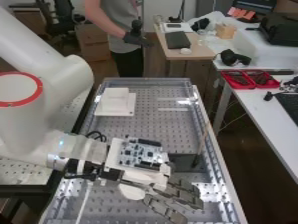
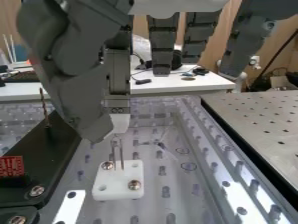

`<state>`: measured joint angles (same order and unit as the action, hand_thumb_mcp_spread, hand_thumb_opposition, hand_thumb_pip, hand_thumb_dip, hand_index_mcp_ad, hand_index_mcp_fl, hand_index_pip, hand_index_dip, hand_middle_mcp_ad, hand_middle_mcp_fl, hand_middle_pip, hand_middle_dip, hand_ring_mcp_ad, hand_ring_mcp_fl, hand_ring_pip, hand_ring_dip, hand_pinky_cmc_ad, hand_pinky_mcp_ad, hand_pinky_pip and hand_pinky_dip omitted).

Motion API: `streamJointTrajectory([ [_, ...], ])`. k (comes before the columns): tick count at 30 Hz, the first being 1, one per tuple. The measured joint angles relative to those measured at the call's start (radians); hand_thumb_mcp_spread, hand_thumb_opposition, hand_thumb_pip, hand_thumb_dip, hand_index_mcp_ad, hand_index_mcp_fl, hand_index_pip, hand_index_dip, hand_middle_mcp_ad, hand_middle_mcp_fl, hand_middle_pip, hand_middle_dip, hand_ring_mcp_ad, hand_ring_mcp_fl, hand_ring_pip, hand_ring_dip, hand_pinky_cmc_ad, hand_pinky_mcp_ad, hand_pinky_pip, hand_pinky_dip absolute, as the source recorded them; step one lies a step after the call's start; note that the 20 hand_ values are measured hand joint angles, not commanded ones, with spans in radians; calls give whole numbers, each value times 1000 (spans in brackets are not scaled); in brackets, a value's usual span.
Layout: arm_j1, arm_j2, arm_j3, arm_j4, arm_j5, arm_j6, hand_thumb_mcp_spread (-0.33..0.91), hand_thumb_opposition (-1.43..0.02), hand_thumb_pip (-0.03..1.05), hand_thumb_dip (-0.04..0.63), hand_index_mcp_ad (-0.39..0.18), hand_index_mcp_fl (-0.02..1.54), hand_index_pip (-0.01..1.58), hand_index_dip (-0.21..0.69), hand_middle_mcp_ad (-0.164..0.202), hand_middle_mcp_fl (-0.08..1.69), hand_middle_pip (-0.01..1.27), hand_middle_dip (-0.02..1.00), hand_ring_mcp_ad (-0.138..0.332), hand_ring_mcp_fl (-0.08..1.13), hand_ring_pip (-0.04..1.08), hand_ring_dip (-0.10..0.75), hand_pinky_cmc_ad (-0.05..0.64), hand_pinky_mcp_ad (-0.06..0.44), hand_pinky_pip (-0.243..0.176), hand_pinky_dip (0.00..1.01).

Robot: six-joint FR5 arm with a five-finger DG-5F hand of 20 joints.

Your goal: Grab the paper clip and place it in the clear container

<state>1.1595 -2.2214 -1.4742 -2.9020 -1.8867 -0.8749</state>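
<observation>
In the high view the hand (image 1: pixel 163 192) is low over the near part of the bench, its fingers stretched out. The wrist view has the hand (image 2: pixel 118 75) with straight fingers, thumb tip close beside one fingertip. Just beneath those tips, the thin metal paper clip (image 2: pixel 122 155) stands upright in a white block (image 2: pixel 118 187) with screws; whether the tips touch it I cannot tell. Clear plastic walls (image 1: pixel 206 122) run along the perforated bench surface; a separate clear container is not distinguishable.
A black fixture (image 2: pixel 50 155) with a thin copper-coloured rod stands beside the white block. White stacked plates (image 1: pixel 115 102) lie at the bench's far end. Red trays (image 1: pixel 249 79) sit on the side table. A perforated metal table (image 2: pixel 266 115) borders the bench.
</observation>
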Motion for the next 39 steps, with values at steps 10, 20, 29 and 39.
streamJointTrajectory([
  [10,-11,-8,4,9,-11,-14,476,-846,653,255,-241,405,1443,80,75,154,124,206,115,12,101,112,351,293,-12,241],
  [20,-19,-16,10,9,-23,-19,476,-848,653,255,-241,403,1452,80,73,164,124,206,115,10,101,112,353,293,-12,241],
  [29,-21,-23,17,4,-28,-15,471,-848,653,255,-241,405,1449,80,73,164,124,206,113,10,101,112,349,293,-12,241],
  [39,-21,-25,12,3,-30,-14,468,-848,653,255,-241,391,1431,73,73,164,119,209,115,12,101,112,349,293,-12,241],
])
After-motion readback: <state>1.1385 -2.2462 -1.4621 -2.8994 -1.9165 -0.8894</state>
